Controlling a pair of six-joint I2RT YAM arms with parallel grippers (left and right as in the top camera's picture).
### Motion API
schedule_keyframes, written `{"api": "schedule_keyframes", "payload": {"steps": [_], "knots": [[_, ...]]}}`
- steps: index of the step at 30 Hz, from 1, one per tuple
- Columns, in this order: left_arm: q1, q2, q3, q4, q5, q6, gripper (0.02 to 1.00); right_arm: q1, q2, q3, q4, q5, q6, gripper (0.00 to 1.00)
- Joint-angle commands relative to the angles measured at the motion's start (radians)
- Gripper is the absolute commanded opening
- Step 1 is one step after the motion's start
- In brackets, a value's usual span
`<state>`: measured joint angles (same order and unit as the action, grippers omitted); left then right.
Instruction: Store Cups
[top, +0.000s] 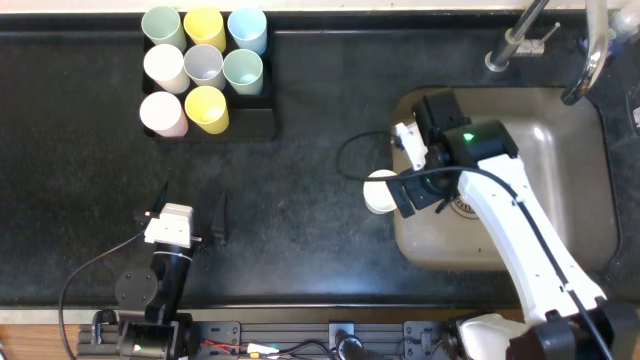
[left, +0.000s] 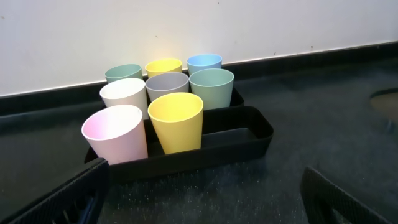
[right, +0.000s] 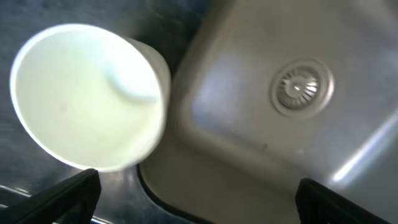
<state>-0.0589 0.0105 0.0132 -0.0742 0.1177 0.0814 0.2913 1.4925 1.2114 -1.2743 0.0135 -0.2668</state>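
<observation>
At the left rim of the steel sink (top: 560, 200), on the right side of the dark desk (top: 320, 230), a white cup (top: 380, 190) sits mouth up, just beside the basin. The right end effector (right: 199, 190) hangs over that rim with its fingers spread wide, released and holding nothing. The cup lies off to one side of the gap between them, and the sink's round drain (right: 301, 87) lies off to the other side. A faucet (top: 520, 35) stands at the far edge of the sink.

At the far left of the desk is a black tray (top: 255, 120) holding eight upright cups close together. The far row has a pale green cup (top: 161, 25), a yellow cup (top: 204, 27) and a light blue cup (top: 247, 28). The middle row has a cream cup (top: 165, 65), a grey cup (top: 204, 65) and a sage green cup (top: 243, 70). The near row has a pink cup (top: 163, 113) and a second yellow cup (top: 207, 108).

The left end effector (left: 199, 196) is held above the desk at the near left, well apart from the tray, also released and holding nothing.
</observation>
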Motion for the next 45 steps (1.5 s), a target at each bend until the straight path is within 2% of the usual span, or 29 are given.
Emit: {"api": "schedule_keyframes", "payload": {"steps": [1, 11, 27, 28, 29, 30, 31, 32, 35, 38, 45], "knots": [[-0.002, -0.008, -0.005, 0.002, 0.01, -0.006, 0.998, 0.002, 0.019, 0.032, 0.01, -0.073, -0.03, 0.996], [-0.002, -0.008, -0.005, 0.002, 0.01, -0.006, 0.998, -0.036, 0.058, 0.031, 0.06, -0.074, -0.034, 0.998], [-0.002, -0.008, -0.005, 0.002, 0.01, -0.006, 0.998, -0.03, 0.13, 0.031, 0.1, -0.075, -0.048, 0.993], [-0.002, -0.008, -0.005, 0.002, 0.01, -0.006, 0.998, -0.029, 0.131, 0.031, 0.101, -0.077, -0.048, 0.961], [-0.002, -0.008, -0.005, 0.002, 0.01, -0.006, 0.998, -0.027, 0.131, 0.031, 0.103, -0.077, -0.047, 0.866], [-0.002, -0.008, -0.005, 0.002, 0.01, -0.006, 0.998, -0.024, 0.131, 0.031, 0.106, -0.077, -0.047, 0.568], [-0.002, -0.008, -0.005, 0.002, 0.01, -0.006, 0.998, -0.02, 0.131, 0.031, 0.108, -0.077, -0.047, 0.325], [-0.002, -0.008, -0.005, 0.002, 0.01, -0.006, 0.998, -0.015, 0.132, 0.031, 0.109, -0.077, -0.043, 0.178], [-0.002, -0.008, -0.005, 0.002, 0.01, -0.006, 0.998, 0.007, 0.141, 0.031, 0.117, -0.097, -0.044, 0.045], [-0.002, -0.008, -0.005, 0.002, 0.01, -0.007, 0.998, 0.047, 0.155, 0.031, 0.126, -0.13, -0.043, 0.045], [-0.002, -0.008, -0.005, 0.002, 0.01, -0.006, 0.998, 0.129, 0.161, 0.123, 0.09, -0.106, -0.005, 0.042]]}}
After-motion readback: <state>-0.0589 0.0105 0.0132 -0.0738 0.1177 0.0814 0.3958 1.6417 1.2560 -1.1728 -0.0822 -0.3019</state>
